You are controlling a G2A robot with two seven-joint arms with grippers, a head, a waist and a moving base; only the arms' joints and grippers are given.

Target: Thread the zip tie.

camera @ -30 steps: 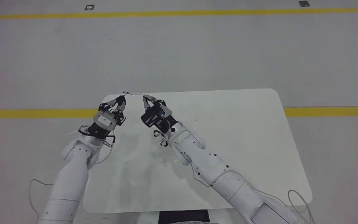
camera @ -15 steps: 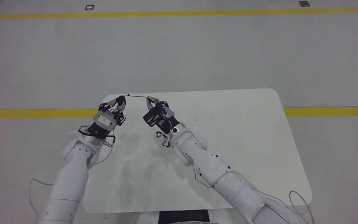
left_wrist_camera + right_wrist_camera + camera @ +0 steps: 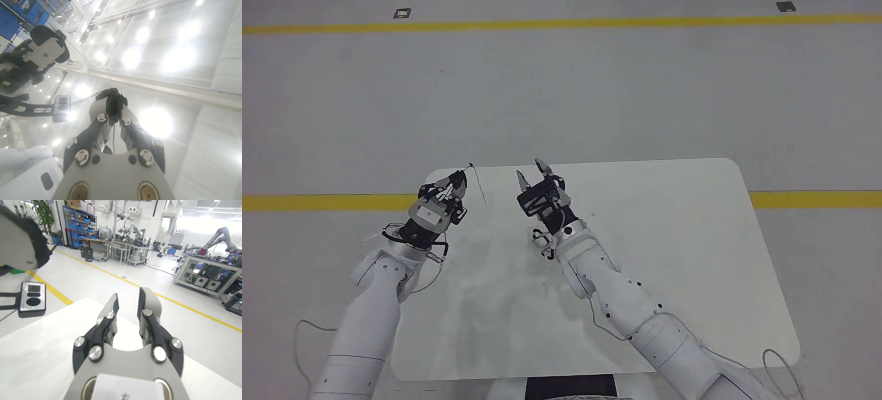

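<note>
A thin black zip tie (image 3: 478, 184) stands out from my left gripper (image 3: 454, 183), which is shut on it above the table's far left corner. In the left wrist view the tie's head (image 3: 113, 94) sticks out just past the tips of the closed black pads, and a strand (image 3: 114, 136) runs back between the fingers. My right gripper (image 3: 531, 176) is a short way to the right of it, raised and open, with nothing between its ribbed pads (image 3: 140, 304). The right wrist view catches the left gripper's black pad (image 3: 40, 251) with the tie's thin end (image 3: 54, 240) beside it.
The white table (image 3: 682, 260) stretches to the right and toward me with bare surface. Yellow floor lines (image 3: 802, 198) run behind and beside it. Factory racks and benches (image 3: 122, 249) stand far off in the right wrist view.
My right gripper has let go of the tie's free end, opened and pulled away to the right. The tie, earlier stretched between both grippers, now swings loose from the left gripper.
</note>
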